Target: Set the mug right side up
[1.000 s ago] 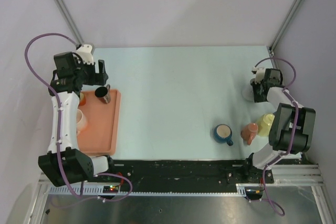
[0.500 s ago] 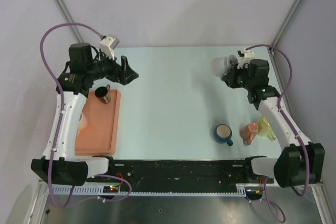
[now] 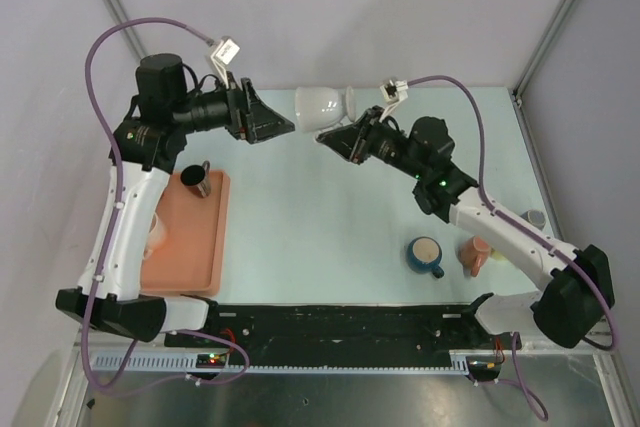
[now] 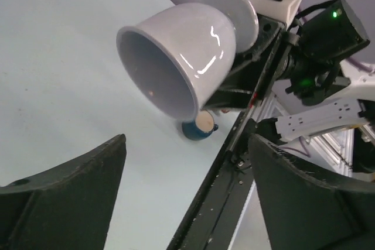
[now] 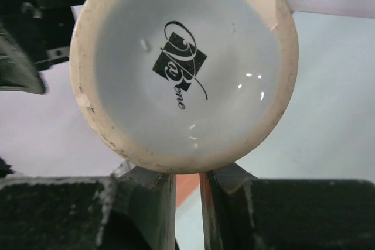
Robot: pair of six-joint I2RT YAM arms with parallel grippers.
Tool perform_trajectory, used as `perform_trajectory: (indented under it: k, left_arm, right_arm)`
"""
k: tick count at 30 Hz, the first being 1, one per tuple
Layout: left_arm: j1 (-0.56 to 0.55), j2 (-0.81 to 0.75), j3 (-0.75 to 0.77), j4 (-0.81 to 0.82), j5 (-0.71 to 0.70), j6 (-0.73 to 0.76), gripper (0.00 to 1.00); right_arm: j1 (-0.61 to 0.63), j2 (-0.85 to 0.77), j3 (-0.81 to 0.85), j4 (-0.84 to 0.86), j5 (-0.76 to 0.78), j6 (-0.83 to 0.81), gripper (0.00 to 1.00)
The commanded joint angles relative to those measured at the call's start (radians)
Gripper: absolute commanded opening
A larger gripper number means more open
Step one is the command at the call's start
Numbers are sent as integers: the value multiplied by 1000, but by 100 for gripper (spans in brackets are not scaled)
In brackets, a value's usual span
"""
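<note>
The white mug hangs in the air above the far middle of the table, lying on its side with its mouth toward the left. My right gripper is shut on it from below; in the right wrist view the mug's base with a black logo fills the frame above the gripper, whose fingers stand close together. My left gripper is open and empty, pointing at the mug's mouth from a short way off. In the left wrist view the mug shows beyond the gripper.
An orange tray at the left holds a dark mug and a white cup. A blue mug stands upright at the near right, also in the left wrist view. A salmon mug lies beside it.
My right arm has carried the white mug up from the table's far right to the far middle. My left arm has swung from over the tray toward the mug.
</note>
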Motion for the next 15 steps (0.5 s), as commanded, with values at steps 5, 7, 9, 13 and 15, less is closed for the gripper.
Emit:
perform_trajectory:
  k: [5,7,9,13,15]
  left_arm:
    - [-11,16,3,167,65,-207,68]
    - [-11,17,2,182,65,-218,62]
    - [-10,17,-15,203,68,-239,59]
    - [-11,19,-80,263,91,-312,29]
    - [-10,16,-109,273,88,-317,8]
  right_arm:
    - [101,89,123,225,-14,90,0]
    - [116,108,131,235,-17,99,0]
    - [129,127,145,241,-27,102,0]
    - [154,170,184,223,-51,92,0]
    - [158,183,189,211,-58,91,0]
